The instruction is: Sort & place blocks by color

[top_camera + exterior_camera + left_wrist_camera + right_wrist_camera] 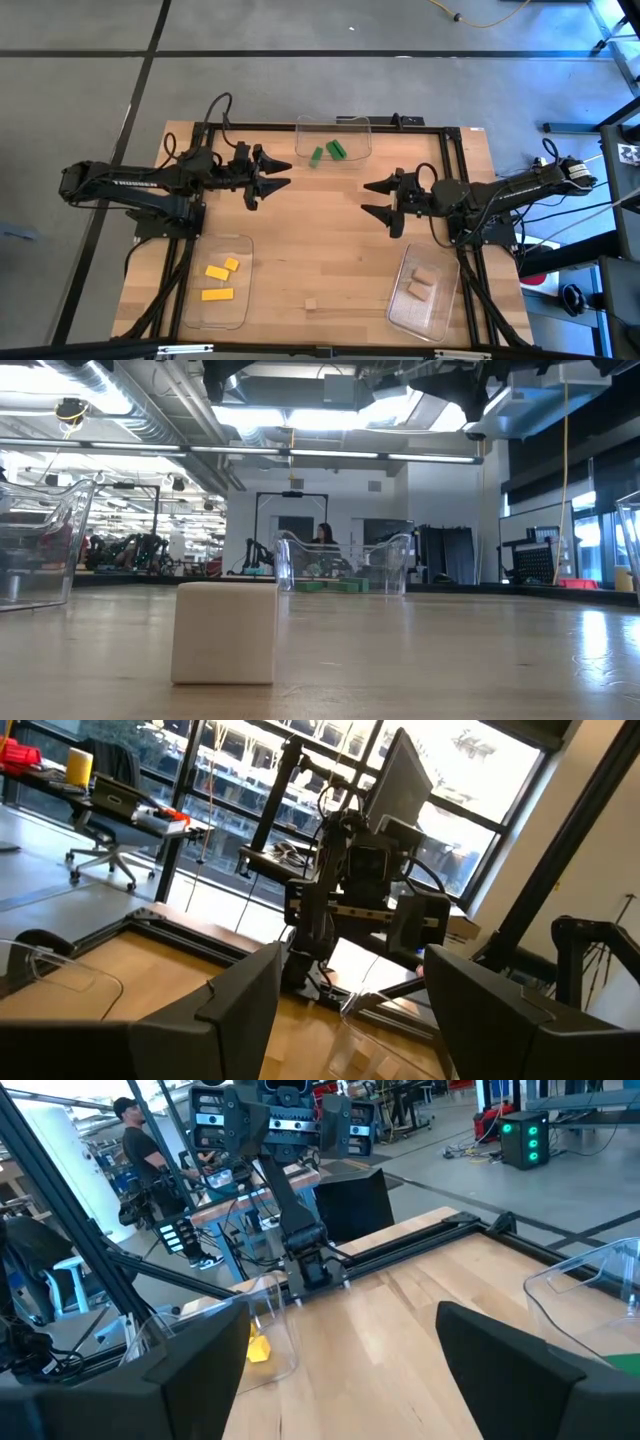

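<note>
Both arms are hovering over the middle of the wooden desk (330,250), facing each other across a bare stretch of wood. The left end effector (283,175) is sitting with its two fingers partly open and nothing between them, just beside the clear tray (334,130) at the far edge. The right end effector (372,198) is standing wide apart and likewise holding nothing, well apart from the left one.

The blocks are lying mostly sorted. The green blocks (327,152) are resting in the far tray, at least two of them showing, one touching or nearly touching the tray's front edge; a third cannot be told apart from above. Three yellow blocks (220,278) are lying in the near left tray (215,318), two close together and one a little nearer the front. Two tan wood blocks (421,285) are sitting in the near right tray (440,310), just beside each other. One more tan block (311,304) is standing alone on the bare desk near the front edge, between the two near trays; in the low view it is looming large in the foreground (224,632), upright and flat on the wood.

In the room beyond, a person (148,1155) in a dark cap is standing behind the desk frame.
</note>
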### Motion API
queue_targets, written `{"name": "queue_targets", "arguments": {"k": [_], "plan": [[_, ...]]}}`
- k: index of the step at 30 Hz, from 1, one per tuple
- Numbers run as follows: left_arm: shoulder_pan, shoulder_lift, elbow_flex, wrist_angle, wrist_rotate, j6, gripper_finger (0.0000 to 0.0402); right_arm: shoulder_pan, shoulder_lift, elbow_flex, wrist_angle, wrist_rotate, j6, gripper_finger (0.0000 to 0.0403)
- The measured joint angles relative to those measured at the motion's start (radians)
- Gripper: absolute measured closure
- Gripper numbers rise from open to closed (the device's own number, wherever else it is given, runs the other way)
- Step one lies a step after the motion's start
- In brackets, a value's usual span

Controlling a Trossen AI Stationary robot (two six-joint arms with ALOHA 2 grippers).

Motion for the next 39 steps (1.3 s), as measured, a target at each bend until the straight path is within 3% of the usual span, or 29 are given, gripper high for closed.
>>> {"name": "queue_targets", "arguments": {"k": [39], "plan": [[0.000, 0.001, 0.000, 0.001, 0.008, 0.029, 0.0164, 0.000, 0.000, 0.001, -0.003, 0.001, -0.048, 0.0080]]}}
